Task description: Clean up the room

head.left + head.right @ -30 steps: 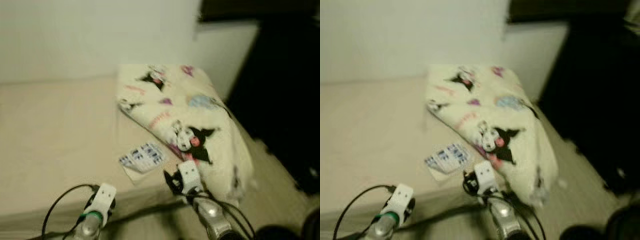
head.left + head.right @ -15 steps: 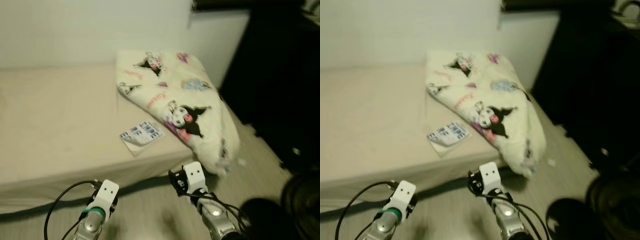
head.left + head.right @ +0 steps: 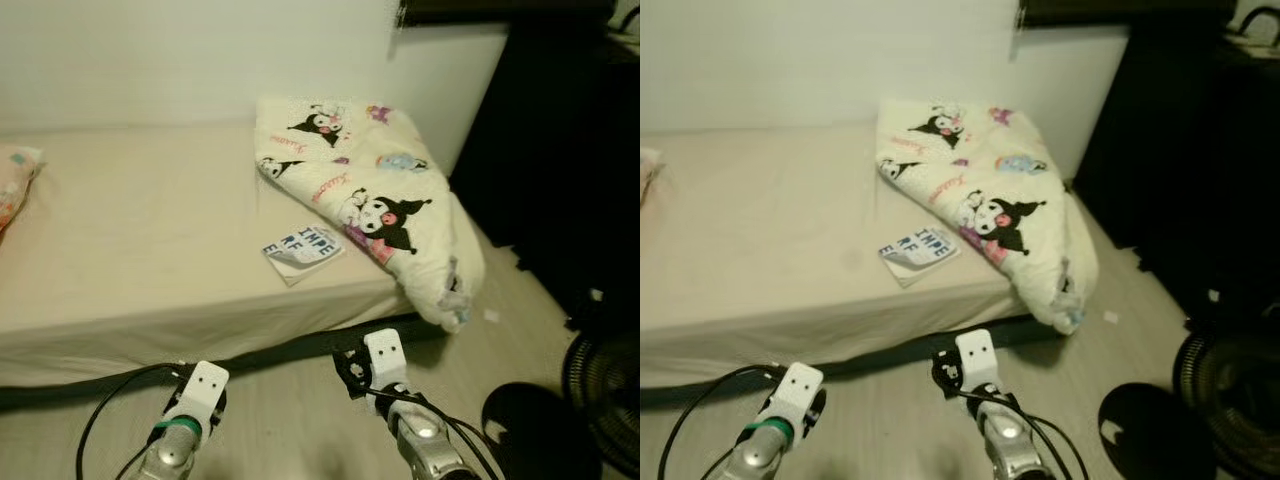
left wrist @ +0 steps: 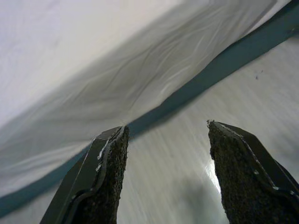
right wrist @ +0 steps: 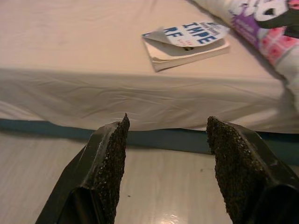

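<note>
A low bed (image 3: 130, 230) with a beige sheet runs along the white wall. On its right end lies a cream blanket (image 3: 385, 195) printed with cartoon figures, one corner drooping to the floor. A book (image 3: 303, 247) with a curled blue-lettered cover rests near the bed's front edge, also the book (image 5: 187, 39) in the right wrist view. My right gripper (image 5: 166, 158) is open, low over the floor and facing the bed's side below the book. My left gripper (image 4: 163, 168) is open above the floor by the bed's base.
A pink-patterned pillow (image 3: 12, 180) peeks in at the bed's left end. Dark furniture (image 3: 575, 150) stands at the right. A black fan (image 3: 605, 395) and its round base (image 3: 525, 420) sit on the pale floor at the lower right. A small white scrap (image 3: 491, 316) lies near the blanket.
The camera has pulled back and turned, so the bed sits farther off and the pillow and fan have come into view. Both arms stay low in front.
</note>
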{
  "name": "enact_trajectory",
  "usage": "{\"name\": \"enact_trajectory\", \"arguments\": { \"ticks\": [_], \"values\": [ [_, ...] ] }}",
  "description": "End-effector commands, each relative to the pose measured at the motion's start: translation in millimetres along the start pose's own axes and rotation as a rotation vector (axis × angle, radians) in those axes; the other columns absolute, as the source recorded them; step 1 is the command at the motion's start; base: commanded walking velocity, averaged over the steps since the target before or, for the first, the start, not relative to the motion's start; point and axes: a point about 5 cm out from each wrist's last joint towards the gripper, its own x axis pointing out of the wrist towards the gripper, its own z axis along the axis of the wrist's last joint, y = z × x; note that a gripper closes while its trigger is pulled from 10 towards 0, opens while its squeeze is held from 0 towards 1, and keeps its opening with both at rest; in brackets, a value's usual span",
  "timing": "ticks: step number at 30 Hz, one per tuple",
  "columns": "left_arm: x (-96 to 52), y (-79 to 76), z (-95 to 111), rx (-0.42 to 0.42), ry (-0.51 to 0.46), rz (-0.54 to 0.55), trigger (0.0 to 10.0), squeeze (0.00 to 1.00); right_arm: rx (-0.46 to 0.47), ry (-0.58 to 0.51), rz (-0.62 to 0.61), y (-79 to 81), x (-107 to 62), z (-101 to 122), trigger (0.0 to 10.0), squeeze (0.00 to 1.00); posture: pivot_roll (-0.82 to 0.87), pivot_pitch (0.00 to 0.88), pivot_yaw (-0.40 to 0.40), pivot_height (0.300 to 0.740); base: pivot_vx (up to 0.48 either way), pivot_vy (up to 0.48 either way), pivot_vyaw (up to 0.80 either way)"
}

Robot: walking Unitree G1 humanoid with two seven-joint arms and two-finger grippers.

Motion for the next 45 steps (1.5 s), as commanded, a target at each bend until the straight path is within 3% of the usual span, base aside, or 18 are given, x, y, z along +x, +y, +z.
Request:
{"name": "enact_trajectory", "arguments": {
  "ticks": [1,37,45],
  "values": [
    [0.4,-0.8,2.0,0.004,-0.012,-0.001,10.0,0.00,0.016,0.019,-0.007,1.2,-1.5,-4.5,10.0,0.00,0.05,0.000,0.038,0.740,0.424,0.000,0.00],
    [-0.9,2.2,-2.0,0.017,-0.002,0.010,10.0,0.00,-0.004,0.027,0.018,6.4,-0.1,-4.7,10.0,0.00,0.06,0.000,0.038,0.740,0.391,0.000,0.00],
    [-1.3,-0.1,-2.1,0.040,-0.006,0.003,10.0,0.00,-0.003,0.027,0.016,6.3,-0.4,-5.0,10.0,0.00,0.06,0.000,0.040,0.740,0.035,0.000,0.00]
  ]
}}
